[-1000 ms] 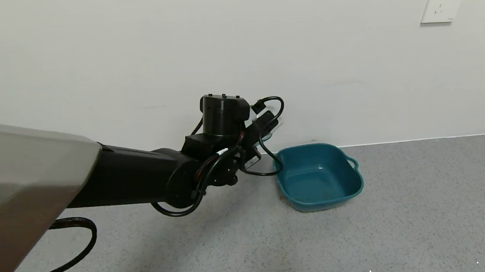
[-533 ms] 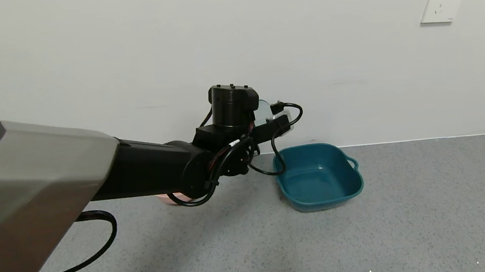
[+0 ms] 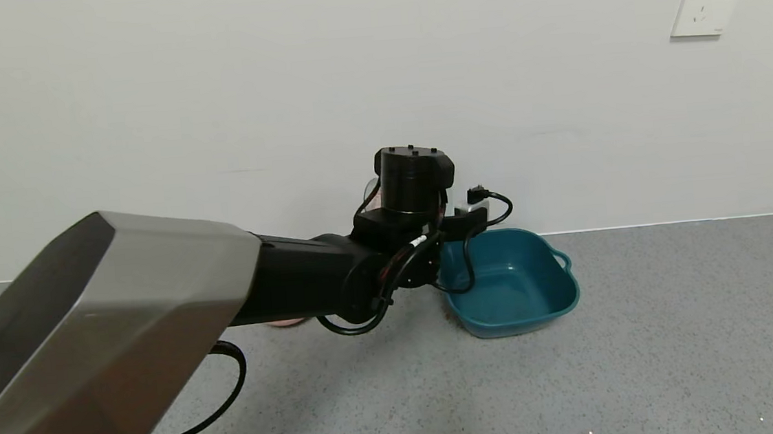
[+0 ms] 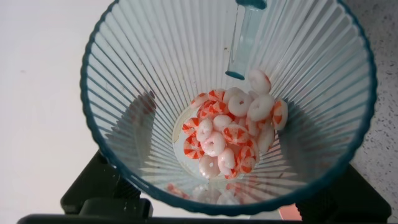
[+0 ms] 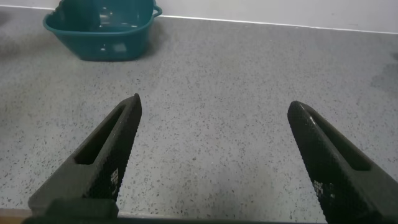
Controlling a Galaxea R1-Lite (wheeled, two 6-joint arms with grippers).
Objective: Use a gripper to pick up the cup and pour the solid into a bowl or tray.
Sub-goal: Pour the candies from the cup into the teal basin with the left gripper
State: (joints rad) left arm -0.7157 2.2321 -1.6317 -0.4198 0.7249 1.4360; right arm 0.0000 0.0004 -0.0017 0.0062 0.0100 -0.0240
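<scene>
My left gripper (image 4: 230,208) is shut on the ribbed blue-grey cup (image 4: 155,74), whose open mouth fills the left wrist view. The orange-pink and white pieces (image 4: 233,134) lie heaped at the cup's bottom. In the head view the left arm's black wrist (image 3: 412,180) hangs by the wall at the left rim of the dark teal tray (image 3: 558,300); only a sliver of the cup (image 3: 369,192) shows behind it. The tray holds no pieces that I can see. My right gripper (image 5: 214,109) is open and empty low over the floor, the tray (image 5: 99,46) far ahead of it.
A round pink bowl (image 3: 289,321) peeks out under the left arm, left of the tray. Grey speckled floor (image 3: 646,362) spreads to the right and front. A white wall with a socket (image 3: 706,3) stands right behind the tray.
My left arm has shifted a little to the right with the cup, from just left of the tray to its left rim. The tray has not moved.
</scene>
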